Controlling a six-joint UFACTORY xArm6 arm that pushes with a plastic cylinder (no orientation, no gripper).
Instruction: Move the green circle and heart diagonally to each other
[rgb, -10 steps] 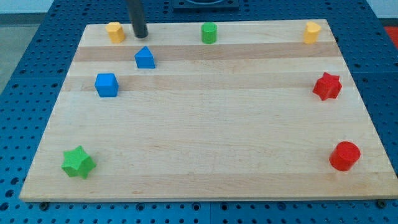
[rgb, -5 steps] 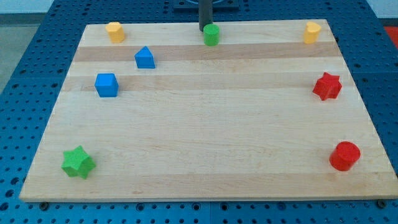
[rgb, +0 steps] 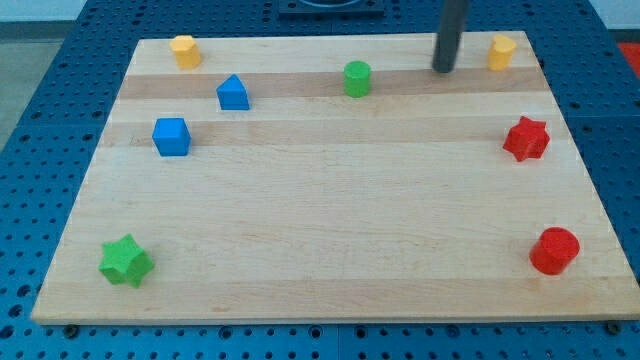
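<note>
Where the pale wooden board (rgb: 320, 230) sits on a blue perforated bench (rgb: 40, 130), blocks ring its edges: two blue blocks (rgb: 233, 93) (rgb: 171, 136) and a green star (rgb: 126, 261) at the view's left, a red star (rgb: 526, 139) and red cylinder (rgb: 554, 250) at the right. Yellow blocks (rgb: 184, 50) (rgb: 501, 52) mark the top corners; the right one is the heart. My tip (rgb: 443, 69), holding nothing and touching no block, rests near the right yellow block, with the green circle (rgb: 357, 78) well apart to its left, open board between.

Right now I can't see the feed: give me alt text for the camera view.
My tip rests near the board's top edge, between the green circle and a yellow block, touching neither. Other blocks ring the wooden board.
</note>
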